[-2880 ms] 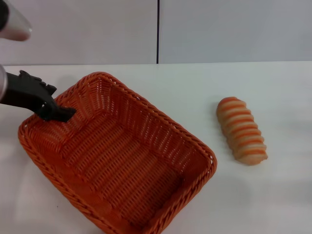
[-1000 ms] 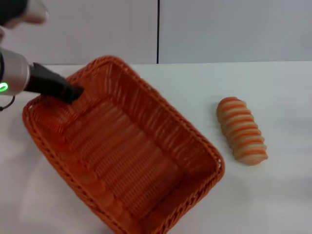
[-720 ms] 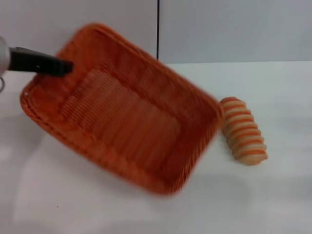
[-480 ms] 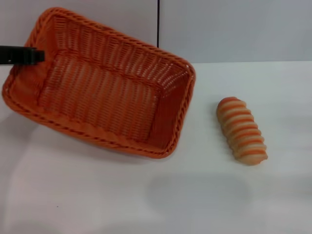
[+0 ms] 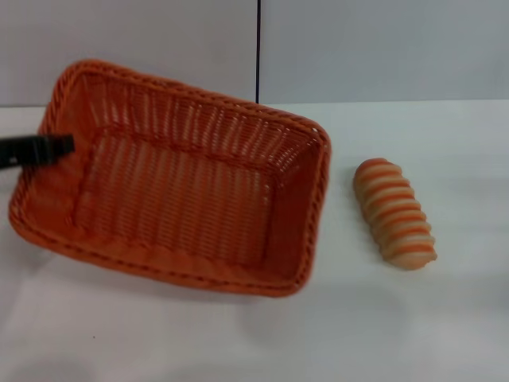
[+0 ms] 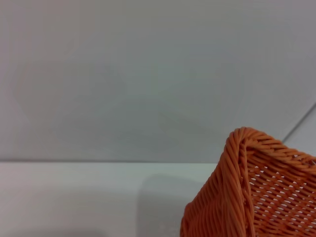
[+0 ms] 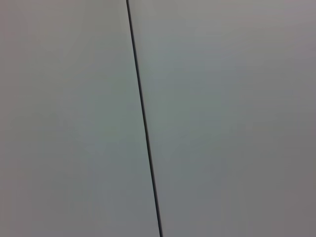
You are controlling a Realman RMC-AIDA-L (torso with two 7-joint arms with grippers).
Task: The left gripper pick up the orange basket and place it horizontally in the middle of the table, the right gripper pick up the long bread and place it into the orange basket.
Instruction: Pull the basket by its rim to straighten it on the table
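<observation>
The orange basket [image 5: 175, 179] is pinched at its short rim by the left claw [image 5: 49, 148] and appears carried, tilted, above the worktop [image 5: 382, 326], so its placing is judged unfinished. The long bread [image 5: 394, 212], ridged with orange-brown stripes, lies untouched just beside the basket. The right claw is not seen.

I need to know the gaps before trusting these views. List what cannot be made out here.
- Left gripper, head view: only a dark tip shows at the basket rim; the arm is cut off by the picture's edge. Its own wrist view shows just a basket corner.
- Right gripper: in no view; its wrist camera sees only wall.
- Bread: its underside is hidden against the table.
</observation>
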